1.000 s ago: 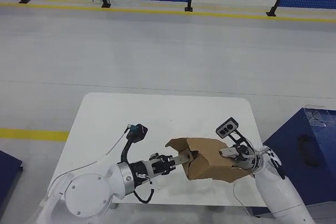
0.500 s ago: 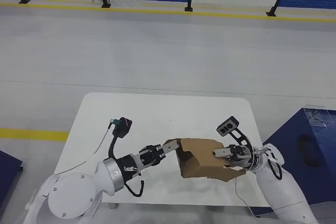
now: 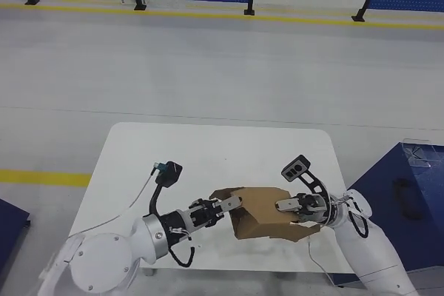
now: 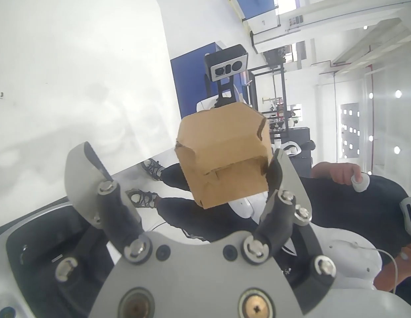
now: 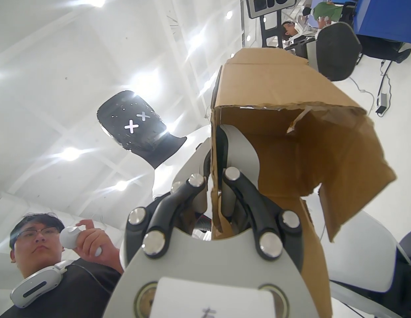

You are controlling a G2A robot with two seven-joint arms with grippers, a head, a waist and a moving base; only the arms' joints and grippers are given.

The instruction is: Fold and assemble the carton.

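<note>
Our right gripper (image 5: 217, 163) is clamped on a side wall of the carton (image 5: 291, 140). One finger (image 5: 238, 153) sits inside the box and the other outside, with the cardboard pinched between them. Our left gripper (image 4: 180, 152) has its jaws wide apart, with the carton (image 4: 225, 153) between them. One of its fingers (image 4: 280, 170) is just beside the box's edge, and we cannot tell whether it touches.

From above, the carton (image 3: 265, 214) is over the near right part of the table (image 3: 207, 148). The left gripper (image 3: 223, 205) is at its left end and the right gripper (image 3: 286, 205) at its right end.

The right wrist view gives us the open end, with ragged flap edges and the finger within. The left wrist view gives us the opposite end, where folded flaps meet at a seam.
</note>
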